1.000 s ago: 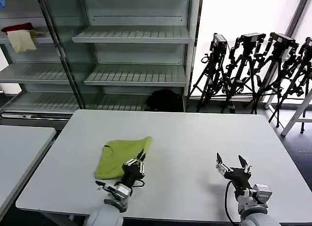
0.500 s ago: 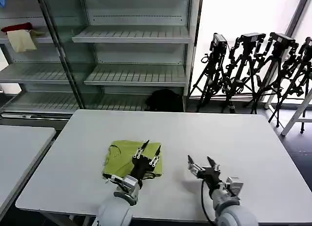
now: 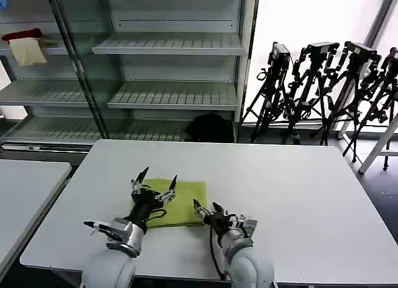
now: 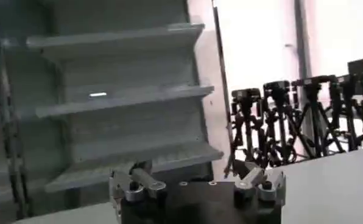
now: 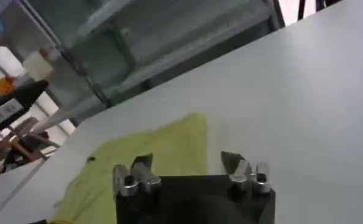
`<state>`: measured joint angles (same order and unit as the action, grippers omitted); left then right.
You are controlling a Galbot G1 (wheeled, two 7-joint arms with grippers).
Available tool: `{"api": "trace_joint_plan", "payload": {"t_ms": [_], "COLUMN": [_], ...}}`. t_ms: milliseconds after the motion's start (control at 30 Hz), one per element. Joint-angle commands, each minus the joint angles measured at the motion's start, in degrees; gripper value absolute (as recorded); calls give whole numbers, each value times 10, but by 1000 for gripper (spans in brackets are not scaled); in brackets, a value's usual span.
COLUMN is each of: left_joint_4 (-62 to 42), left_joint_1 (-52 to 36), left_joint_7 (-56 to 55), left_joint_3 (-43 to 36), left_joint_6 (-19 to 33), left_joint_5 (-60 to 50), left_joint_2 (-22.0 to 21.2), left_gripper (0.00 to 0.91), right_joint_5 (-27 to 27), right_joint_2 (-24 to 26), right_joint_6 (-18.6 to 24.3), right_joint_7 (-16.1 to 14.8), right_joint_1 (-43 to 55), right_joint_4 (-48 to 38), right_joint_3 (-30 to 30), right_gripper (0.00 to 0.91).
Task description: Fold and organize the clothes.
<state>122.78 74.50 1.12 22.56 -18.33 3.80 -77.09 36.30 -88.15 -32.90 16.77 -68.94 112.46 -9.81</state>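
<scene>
Empty grey shelving backs the white table in the head view, with a row of black tripods by the window. On the table's near-left part lies the lime-green T-shirt, folded into a compact rectangle. The left gripper is raised over the shirt's left edge, fingers spread wide and pointing up, holding nothing; the right gripper sits low at the shirt's near right corner, fingers parted, also empty. From the left wrist, the left gripper's fingers stand apart and empty, aimed at the shelving and tripods rather than the cloth. From the right wrist, the right gripper is open just short of the T-shirt, whose edge runs between its fingertips. This looks like a late fold or the tidying stage. Next, the right gripper likely needs to close on that near edge without bunching the layers.
</scene>
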Motion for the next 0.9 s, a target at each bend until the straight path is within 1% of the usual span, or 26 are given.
{"api": "trace_joint_plan", "payload": {"t_ms": [33,133,367,600,767,900], "left_joint_4": [15,13,11,6,8,5], "left_joint_1": [38,39,43,42,47,56], "left_joint_7": [-3,-3,-2,-1,0,6], "left_joint_3": [79,81,80,76,75,79], "left_joint_6": [-13,-12,-9,-8,-5,2], "left_joint_5": [75,79,78,77,76,71], "left_joint_2": [3,2,-1,-5,-7,-4], "left_gripper": [907,907,907,907,907,907], "right_joint_5": [30,30,31,37,43,77], "right_joint_2": [-35,-35,-20,12,48,96], "right_joint_6": [-7,-7,-6,-6,-6,-6], "right_joint_7": [41,48,48,49,38,37], "right_joint_1": [35,35,24,6,0,-9], "right_joint_4": [-67,-65,-33,2,23,44], "right_joint_3": [50,45,21,-14,-52,-85], "right_gripper": [0,0,0,0,0,0]}}
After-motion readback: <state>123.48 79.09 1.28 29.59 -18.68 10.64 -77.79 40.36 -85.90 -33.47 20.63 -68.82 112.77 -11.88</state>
